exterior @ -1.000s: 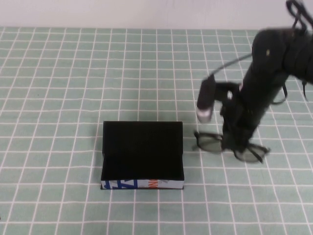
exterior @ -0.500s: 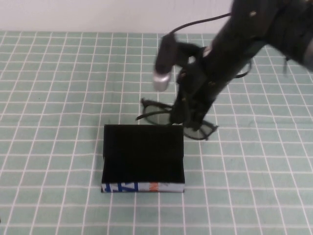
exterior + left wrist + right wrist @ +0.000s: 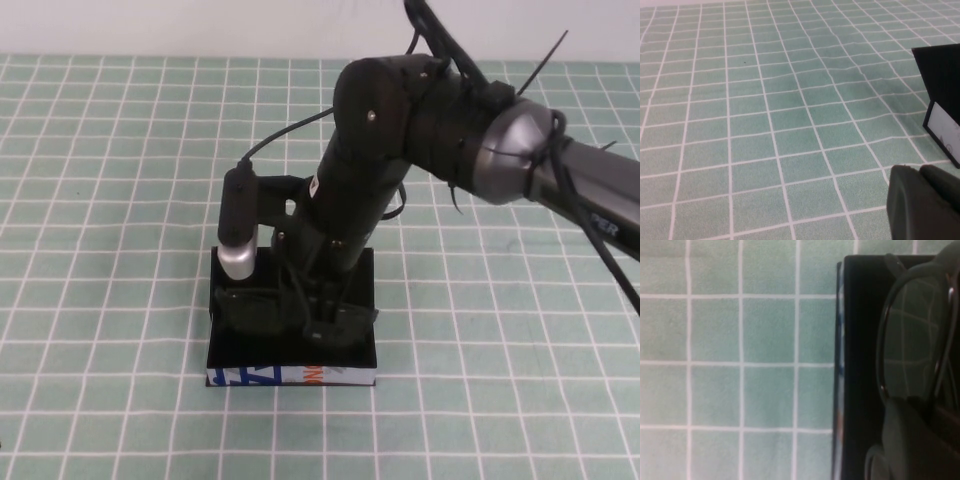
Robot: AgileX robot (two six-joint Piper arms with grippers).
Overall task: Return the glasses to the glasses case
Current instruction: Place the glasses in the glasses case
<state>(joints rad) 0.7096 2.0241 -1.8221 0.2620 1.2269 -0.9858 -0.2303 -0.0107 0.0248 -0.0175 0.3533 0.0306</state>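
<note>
Black and box-shaped, the rectangular glasses case (image 3: 291,360) sits nearest, its white side strip printed blue and orange. Over it the right gripper (image 3: 318,322) clamps the black thick-framed tinted glasses (image 3: 912,360), seen clearly only by its wrist camera. The left gripper (image 3: 925,202) hovers off to the left of the case, fingers indiscernible.

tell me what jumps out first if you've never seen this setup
The big black right arm fills the middle of the high view, its right hand holding the glasses low over the open black glasses case on the green checked cloth. The left hand sits parked low, left of the case.
</note>
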